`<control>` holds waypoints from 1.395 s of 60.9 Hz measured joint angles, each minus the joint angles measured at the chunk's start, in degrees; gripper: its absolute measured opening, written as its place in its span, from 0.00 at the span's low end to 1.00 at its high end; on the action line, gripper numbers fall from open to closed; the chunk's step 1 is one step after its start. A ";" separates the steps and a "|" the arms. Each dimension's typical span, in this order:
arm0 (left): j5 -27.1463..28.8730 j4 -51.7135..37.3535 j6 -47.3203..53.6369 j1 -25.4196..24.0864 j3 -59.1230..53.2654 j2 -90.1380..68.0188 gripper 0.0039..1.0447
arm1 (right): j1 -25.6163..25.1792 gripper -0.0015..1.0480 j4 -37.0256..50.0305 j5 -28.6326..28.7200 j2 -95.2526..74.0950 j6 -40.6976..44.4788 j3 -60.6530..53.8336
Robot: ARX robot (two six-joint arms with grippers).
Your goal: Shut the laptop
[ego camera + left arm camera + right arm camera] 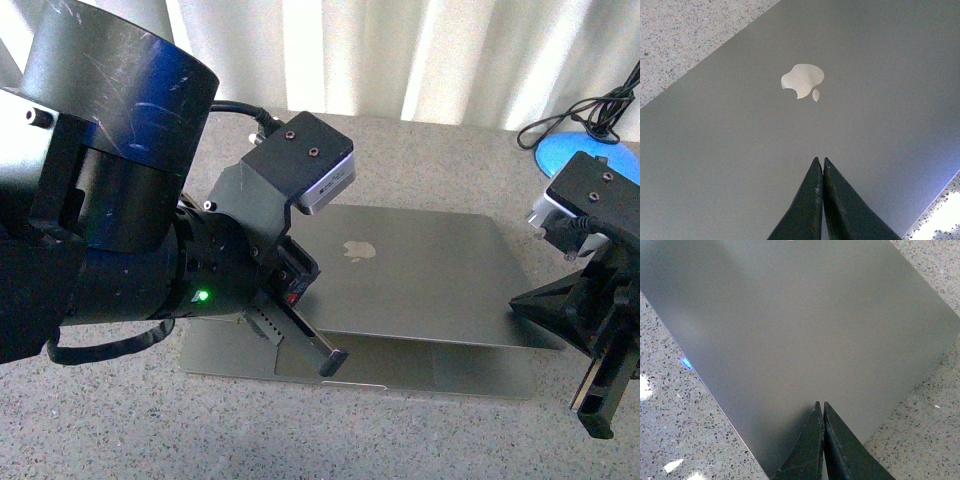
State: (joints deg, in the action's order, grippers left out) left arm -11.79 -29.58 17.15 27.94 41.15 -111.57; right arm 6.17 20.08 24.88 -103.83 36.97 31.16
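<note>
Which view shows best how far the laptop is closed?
The front view: it shows most of the laptop, its lid lowered over the base, whose front strip is uncovered. The left wrist view shows lid with the logo and some table; the right wrist view, plain lid and table.

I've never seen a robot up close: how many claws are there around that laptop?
2. The left gripper is over the laptop's lid, on its left half; the right gripper is by the lid's right edge. Both are shut.
</note>
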 joint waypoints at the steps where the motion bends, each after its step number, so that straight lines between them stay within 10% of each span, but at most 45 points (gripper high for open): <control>1: -0.04 -0.17 -0.11 -0.04 0.00 -0.20 0.03 | -0.07 0.01 0.09 0.00 -0.15 0.11 0.00; 85: -1.97 -5.49 -2.89 -2.67 -1.95 -6.01 0.03 | -0.70 0.01 2.27 -0.31 -6.12 1.25 0.09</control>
State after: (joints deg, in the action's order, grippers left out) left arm -13.76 -35.07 14.26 25.28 39.20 -117.58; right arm 5.48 22.35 24.58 -109.95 38.22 31.24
